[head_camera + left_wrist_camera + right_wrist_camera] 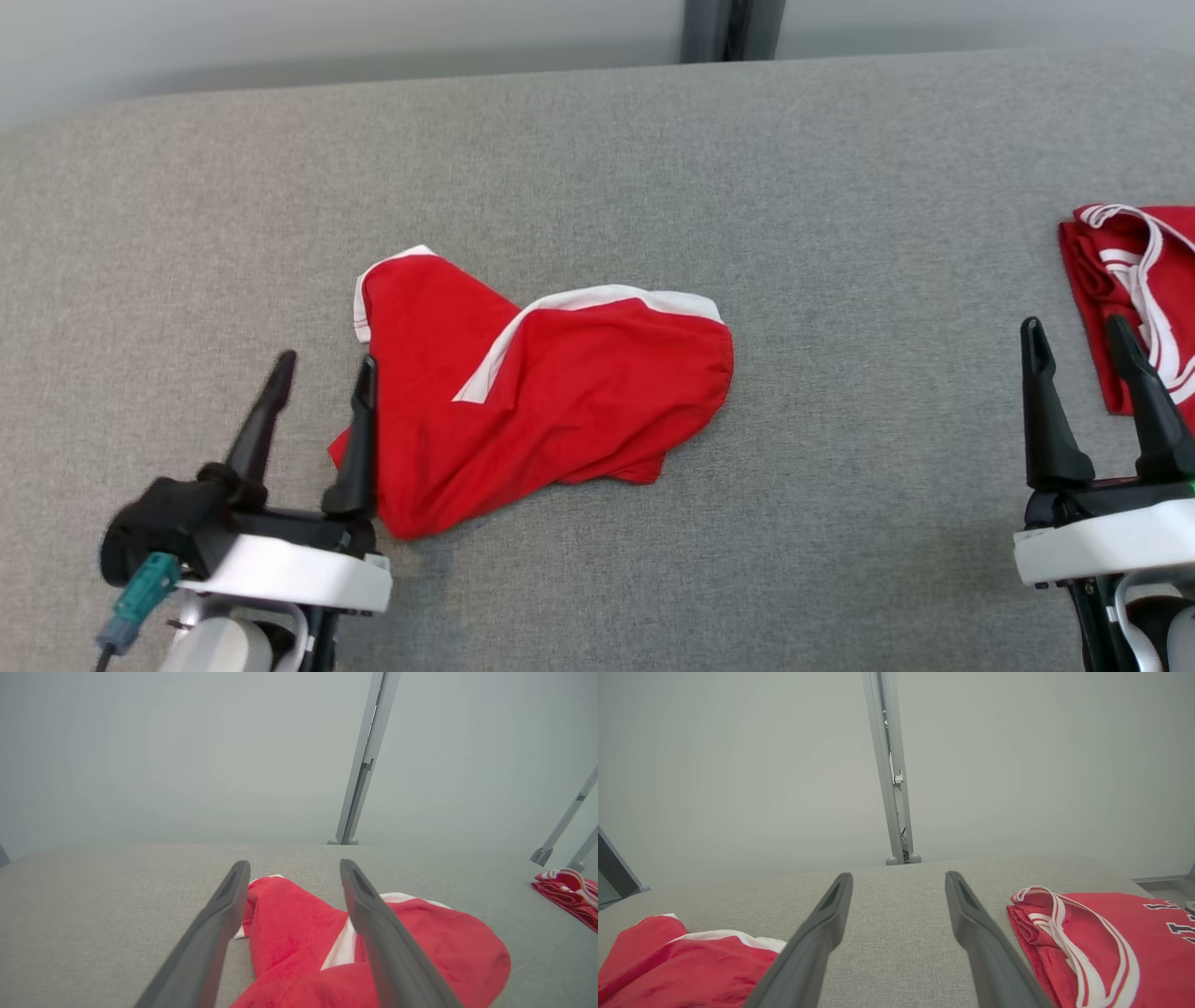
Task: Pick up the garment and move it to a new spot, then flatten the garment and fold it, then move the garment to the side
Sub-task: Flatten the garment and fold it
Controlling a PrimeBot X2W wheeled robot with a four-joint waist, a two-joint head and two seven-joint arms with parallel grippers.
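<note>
While the crumpled red-and-white cloth garment point(551, 401) lies at your 12 o'clock | both jaws spread, empty | flatten, fold, side-move pending.

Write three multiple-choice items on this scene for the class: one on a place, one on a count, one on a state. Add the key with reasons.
1. Where on the table do the shorts lie?
A. at its far edge
B. in the middle, by the left pincer
C. hanging off its near edge

2. How many red garments are on the table?
A. one
B. two
C. three

3. How does the left pincer stand?
A. open, holding nothing
B. shut on cloth
C. shut, holding nothing

Key:
1 B: the head view shows the shorts mid-table, their left edge at the pincer's fingers.
2 B: there are the shorts and a jersey at the right.
3 A: its fingers stand apart, with nothing gripped between them.
</note>
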